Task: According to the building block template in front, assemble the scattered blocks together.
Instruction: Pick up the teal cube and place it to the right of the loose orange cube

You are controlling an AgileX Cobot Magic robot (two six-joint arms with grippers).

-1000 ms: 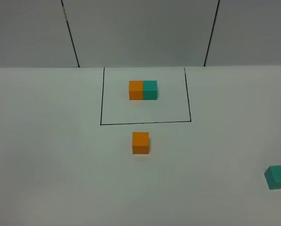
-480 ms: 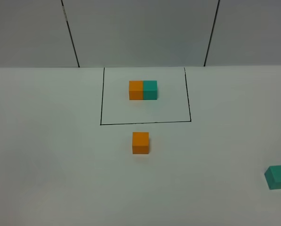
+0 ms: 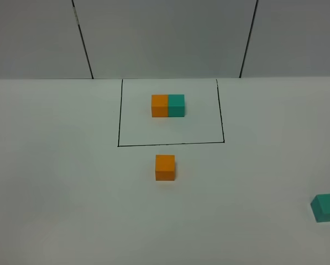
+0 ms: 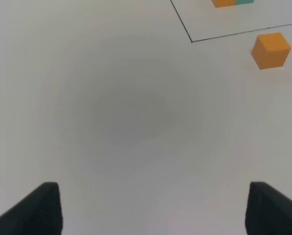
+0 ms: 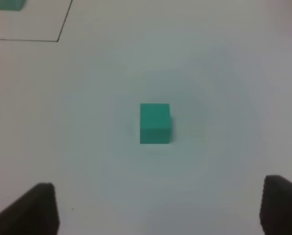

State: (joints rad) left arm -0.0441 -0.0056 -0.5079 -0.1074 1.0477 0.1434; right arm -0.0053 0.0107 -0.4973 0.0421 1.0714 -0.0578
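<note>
Although the white table [image 3: 54,193] fills most of the high view, only its far edge shows, where it meets the grey wall; its near edge and both side edges are cut off. One building block template [image 3: 170,144] lies against the middle of that far edge, a thin black line on three sides with the fourth side hard to make out at the wall. Inside it sits one joined pair [image 3: 168,105], orange half on the left touching the teal half on the right. In both wrist views this pair is cropped to a sliver.

Two scattered blocks lie outside the frame, well apart from each other. One orange cube [image 3: 165,167] stands just beyond the frame's near line, about midway between the side edges. One teal cube [image 3: 326,207] sits far off toward the near right corner.

Of the left gripper [image 4: 154,209] only two dark fingertips [image 4: 44,211] show, spread wide over bare table, with the orange cube well ahead of them. The right gripper [image 5: 158,209] is likewise seen only as two dark tips, jaws spread wide, the teal cube lying ahead between them and touching neither.
</note>
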